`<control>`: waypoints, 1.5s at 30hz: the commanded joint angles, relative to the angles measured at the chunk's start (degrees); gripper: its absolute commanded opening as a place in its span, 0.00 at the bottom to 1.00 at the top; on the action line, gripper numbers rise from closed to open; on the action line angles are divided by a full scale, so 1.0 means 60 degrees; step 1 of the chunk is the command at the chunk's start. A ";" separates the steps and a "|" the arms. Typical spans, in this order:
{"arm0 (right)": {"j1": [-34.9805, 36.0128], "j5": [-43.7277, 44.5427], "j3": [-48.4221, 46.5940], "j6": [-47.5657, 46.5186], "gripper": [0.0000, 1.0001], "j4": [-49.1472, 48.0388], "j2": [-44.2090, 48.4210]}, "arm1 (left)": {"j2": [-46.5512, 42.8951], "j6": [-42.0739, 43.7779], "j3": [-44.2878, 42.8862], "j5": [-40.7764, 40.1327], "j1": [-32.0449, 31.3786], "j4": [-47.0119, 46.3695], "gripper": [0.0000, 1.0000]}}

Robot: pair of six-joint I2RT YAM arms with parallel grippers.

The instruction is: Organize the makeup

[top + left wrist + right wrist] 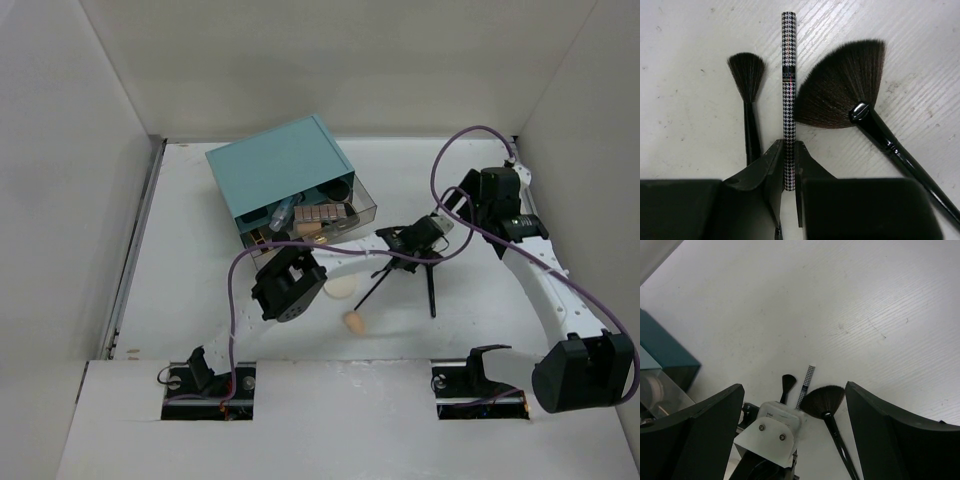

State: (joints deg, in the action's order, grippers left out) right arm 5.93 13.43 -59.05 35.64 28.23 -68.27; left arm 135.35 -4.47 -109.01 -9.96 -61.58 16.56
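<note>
Partly sorted: the teal box's clear drawer [372,206] holds cosmetics [318,215]. Left gripper [788,146] pinches a slim houndstooth pencil [788,75], while a peach egg-shaped sponge [353,322] lies loose. Right gripper [791,388] gapes empty.

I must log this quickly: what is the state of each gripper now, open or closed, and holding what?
Left gripper: closed on the thin black-and-white houndstooth pencil.
Right gripper: open wide, holding nothing.

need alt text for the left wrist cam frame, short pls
The left gripper pinches the near end of a thin houndstooth-patterned pencil lying on a white table. A small black brush lies just left of the pencil and a larger fan brush just right, both with bristles pointing away from the camera.
</note>
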 commanded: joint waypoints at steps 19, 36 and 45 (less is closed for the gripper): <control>-0.0074 -0.0568 -0.0047 -0.0007 0.88 -0.0867 0.0129 | -0.5402 0.1111 0.2537 -0.0260 0.0279 -0.0416 0.00; 0.0071 -0.0876 -0.0485 -0.0226 0.91 -0.0984 0.0027 | -0.7823 0.1273 0.5879 0.0078 0.3488 -0.0518 0.12; 0.1726 -0.0818 -0.0735 -0.0871 0.95 -0.1028 -0.0370 | -0.8713 0.1184 0.5703 0.0223 0.3811 -0.0606 1.00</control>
State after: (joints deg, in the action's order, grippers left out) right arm 14.06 8.43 -60.58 32.95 24.93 -70.22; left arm 88.68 3.07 -73.82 -9.43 -39.18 14.85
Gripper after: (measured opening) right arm 0.949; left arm 0.802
